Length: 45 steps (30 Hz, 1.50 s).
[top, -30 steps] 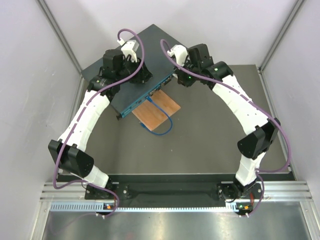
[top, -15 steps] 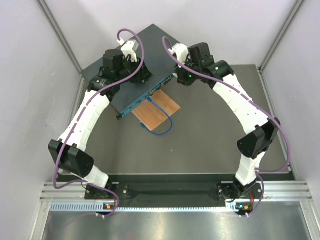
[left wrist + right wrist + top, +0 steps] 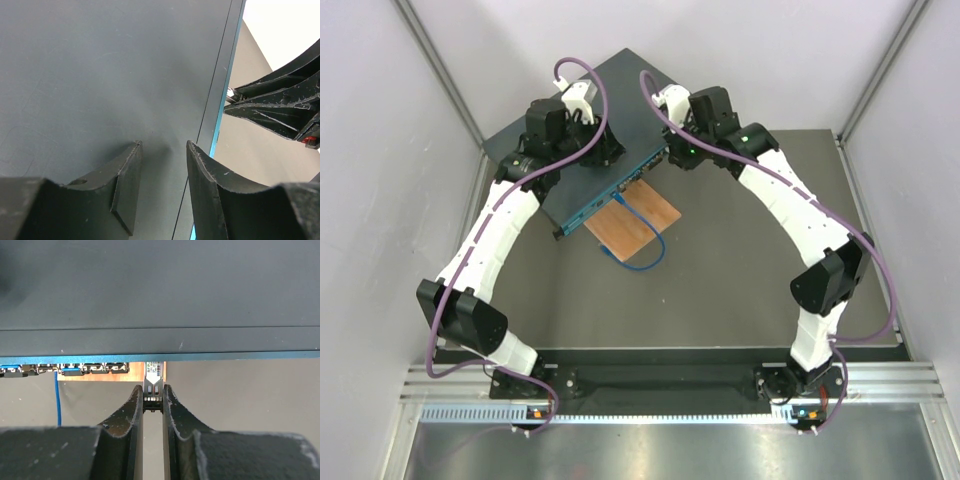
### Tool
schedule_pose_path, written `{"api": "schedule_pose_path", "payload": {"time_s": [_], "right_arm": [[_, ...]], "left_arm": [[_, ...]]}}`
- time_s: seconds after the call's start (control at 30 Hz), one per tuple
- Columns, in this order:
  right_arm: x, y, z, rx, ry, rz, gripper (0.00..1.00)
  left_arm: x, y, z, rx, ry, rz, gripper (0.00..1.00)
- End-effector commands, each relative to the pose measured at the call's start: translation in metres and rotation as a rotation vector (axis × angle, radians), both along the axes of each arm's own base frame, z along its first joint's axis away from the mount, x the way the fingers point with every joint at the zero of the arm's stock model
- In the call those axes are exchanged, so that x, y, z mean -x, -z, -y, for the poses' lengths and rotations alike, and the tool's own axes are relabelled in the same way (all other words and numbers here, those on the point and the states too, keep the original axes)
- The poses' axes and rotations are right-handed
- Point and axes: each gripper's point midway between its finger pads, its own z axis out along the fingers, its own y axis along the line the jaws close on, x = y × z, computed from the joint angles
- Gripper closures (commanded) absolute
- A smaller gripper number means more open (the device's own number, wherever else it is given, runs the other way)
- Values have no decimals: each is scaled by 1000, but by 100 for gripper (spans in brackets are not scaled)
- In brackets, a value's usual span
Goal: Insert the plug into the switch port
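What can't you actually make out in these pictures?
- Right wrist view: the plug's front end, hidden beneath the switch's overhanging edge; seated or not, unclear.
- Top view: the plug itself, covered by the right arm.
- Left wrist view: the port row, hidden below the switch's top.

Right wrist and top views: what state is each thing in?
Flat dark teal-blue metal switch: lying flat
Small silver plug: pinched, tip at switch's port face
Thin blue cable: plugged in
Left gripper: open over switch
Right gripper: shut on plug
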Motion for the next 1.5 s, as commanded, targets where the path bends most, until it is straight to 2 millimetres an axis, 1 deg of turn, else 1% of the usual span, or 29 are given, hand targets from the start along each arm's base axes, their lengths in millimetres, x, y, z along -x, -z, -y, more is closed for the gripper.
{"api": "schedule_pose_path", "payload": {"time_s": [0.0,0.03,0.2,0.27,0.37,0.47,0.57,0.63,0.67,0.7,0.73,0.77,0.8,0.83,0.87,0.9,0.97,1.0,1.03,1.07,1.1,1.13,1.17,1.2,1.27,1.33,1.37,1.4,1.47], "right_arm": [[-16,-46,-16,-95,10,153,100],[-17,-45,-17,-97,9,156,100],[-18,-57,-27,-128,-34,201,100],[-17,-65,-32,-147,-57,219,100],[-17,-70,-36,-156,-84,236,100],[-17,-69,-39,-156,-107,240,98],[-16,-68,-38,-151,-113,242,95],[-15,-64,-38,-146,-115,235,91],[-14,-63,-38,-143,-114,233,87],[-12,-64,-35,-143,-115,234,74],[-10,-58,-34,-131,-117,224,68],[-9,-56,-32,-125,-117,221,64],[-6,-55,-26,-121,-112,218,59],[-5,-54,-23,-114,-112,218,57],[-2,-58,-18,-114,-109,225,55],[-2,-51,-11,-98,-97,207,53],[0,-49,-2,-82,-92,202,52],[2,-47,5,-77,-86,192,49],[5,-43,9,-66,-89,175,48],[9,-45,14,-68,-89,170,47],[9,-41,20,-66,-89,154,45],[12,-36,24,-55,-92,133,45],[16,-39,27,-56,-98,135,45],[16,-34,31,-48,-99,124,46],[18,-31,36,-43,-95,114,49],[16,-30,39,-41,-90,108,55],[15,-25,39,-36,-87,97,58],[12,-28,39,-41,-81,102,63],[8,-26,36,-47,-74,92,67]], "left_arm": [[-2,-1,1,12,10,12,54],[-2,-1,1,13,8,11,54],[-3,2,2,13,9,6,54],[-3,2,2,15,10,5,54],[-4,2,2,19,8,2,54],[-5,2,2,22,9,-1,54],[-5,2,3,24,8,-3,54],[-6,4,2,25,5,-8,54],[-6,4,3,27,6,-9,54],[-6,3,3,29,6,-7,54],[-6,3,3,29,6,-7,54],[-7,3,2,29,4,-9,54],[-6,2,2,30,7,-7,54],[-6,3,2,29,5,-9,54],[-6,4,2,29,5,-10,54],[-7,3,1,28,2,-10,54],[-5,3,2,29,5,-9,54],[-5,4,2,29,8,-12,54],[-6,3,2,29,5,-9,54],[-6,3,1,30,7,-11,54],[-6,2,1,31,5,-6,54],[-6,1,1,31,7,-6,54],[-6,1,1,31,7,-6,54],[-6,2,1,31,7,-8,54],[-6,3,1,30,7,-9,54],[-6,2,2,32,10,-8,54],[-6,2,2,32,10,-7,54],[-6,1,2,33,10,-5,54],[-7,1,2,32,10,-7,54]]}}
